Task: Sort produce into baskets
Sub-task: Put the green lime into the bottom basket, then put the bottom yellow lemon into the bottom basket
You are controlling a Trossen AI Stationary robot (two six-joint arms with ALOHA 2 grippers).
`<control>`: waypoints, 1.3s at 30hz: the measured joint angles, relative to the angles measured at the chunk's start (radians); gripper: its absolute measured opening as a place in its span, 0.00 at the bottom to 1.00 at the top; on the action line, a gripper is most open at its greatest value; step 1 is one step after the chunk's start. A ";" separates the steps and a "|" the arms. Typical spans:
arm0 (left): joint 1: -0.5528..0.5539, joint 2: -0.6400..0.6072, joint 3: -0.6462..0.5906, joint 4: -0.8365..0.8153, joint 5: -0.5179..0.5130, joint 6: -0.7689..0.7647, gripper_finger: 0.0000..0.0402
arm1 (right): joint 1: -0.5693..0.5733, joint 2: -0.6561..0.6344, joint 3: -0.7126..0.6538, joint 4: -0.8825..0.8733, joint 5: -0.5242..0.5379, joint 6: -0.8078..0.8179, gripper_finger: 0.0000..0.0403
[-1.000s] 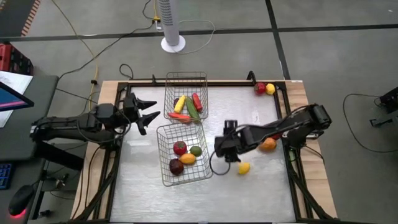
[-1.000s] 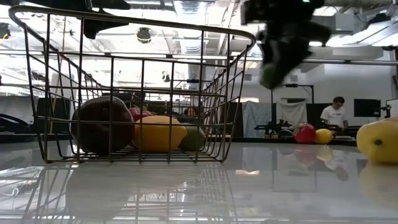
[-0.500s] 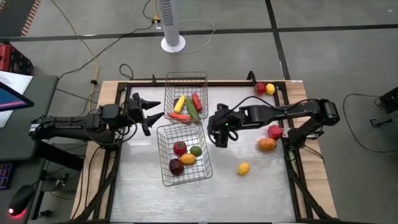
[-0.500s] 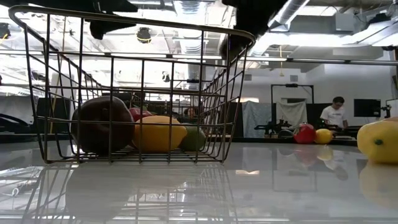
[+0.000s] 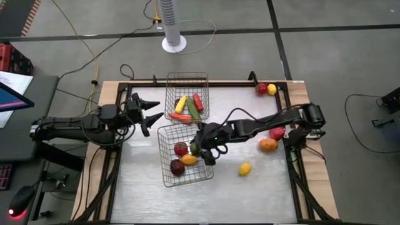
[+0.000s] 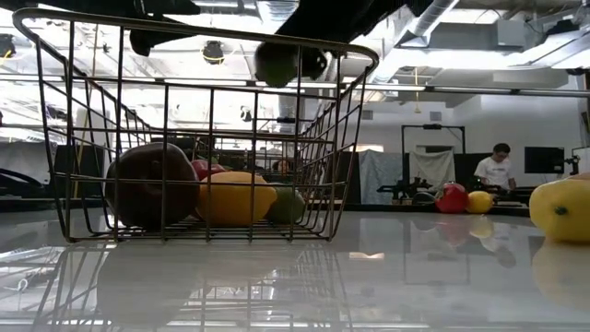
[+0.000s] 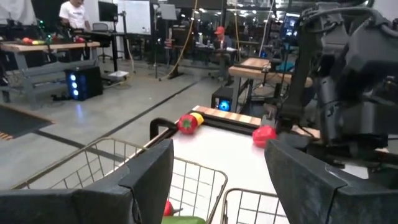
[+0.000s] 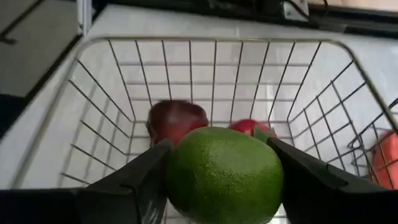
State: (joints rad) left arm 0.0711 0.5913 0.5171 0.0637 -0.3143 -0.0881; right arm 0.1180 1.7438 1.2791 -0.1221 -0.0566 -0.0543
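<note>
My right gripper [image 5: 203, 149] is shut on a round green fruit [image 8: 224, 177] over the right side of the near wire basket [image 5: 167, 178], above its rim in the low view [image 6: 277, 63]. That basket holds a red [image 5: 180, 148], a yellow [image 5: 188, 160], a dark purple [image 5: 177, 167] and a green piece [image 6: 288, 205]. The far basket [image 5: 186, 78] holds long yellow, red, green and orange pieces. My left gripper [image 5: 150, 112] is open and empty, left of the far basket. My right gripper pinches the round green fruit by two opposite sides [image 8: 177, 180] between its two fingers [image 8: 134, 186]. The fingers slant down from the table's right side. The fruit is lifted clear, above the near basket's rim.
A yellow fruit [image 5: 245, 169], an orange one [image 5: 268, 145] and a red one [image 5: 277, 132] lie loose on the table's right half. A red [image 5: 262, 89] and a yellow piece [image 5: 271, 89] lie at the far right corner. A fan base [image 5: 174, 44] stands beyond the table.
My right gripper has risen and gone toward the table's left edge with the green fruit, from beside the loose yellow fruit to over the near basket. It has stayed shut on the fruit.
</note>
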 joint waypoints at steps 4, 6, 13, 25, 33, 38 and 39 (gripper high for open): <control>0.000 -0.015 0.000 -0.003 0.014 -0.001 0.60 | -0.005 0.033 0.035 -0.065 0.000 -0.007 0.76; 0.000 -0.018 0.000 -0.006 0.015 -0.004 0.60 | -0.012 0.045 0.061 -0.102 0.000 -0.008 0.82; 0.000 0.000 0.000 -0.036 0.015 -0.021 0.60 | -0.026 0.010 0.178 -0.363 0.174 -0.034 0.92; 0.000 -0.078 0.000 -0.110 0.022 -0.047 0.60 | 0.034 -0.367 -0.248 -0.461 0.192 0.292 0.85; 0.000 -0.079 0.000 -0.108 0.021 -0.064 0.60 | 0.273 -0.336 -0.271 -0.623 0.169 0.403 0.90; 0.000 -0.080 0.000 -0.099 0.012 -0.065 0.60 | 0.324 -0.255 -0.271 -0.634 0.182 0.386 0.95; 0.000 -0.080 0.000 -0.099 0.012 -0.065 0.60 | 0.326 -0.242 -0.271 -0.640 0.181 0.386 0.96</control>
State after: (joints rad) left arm 0.0708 0.5117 0.5167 -0.0355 -0.3019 -0.1528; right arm 0.4438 1.5019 1.0077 -0.7619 0.1246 0.3317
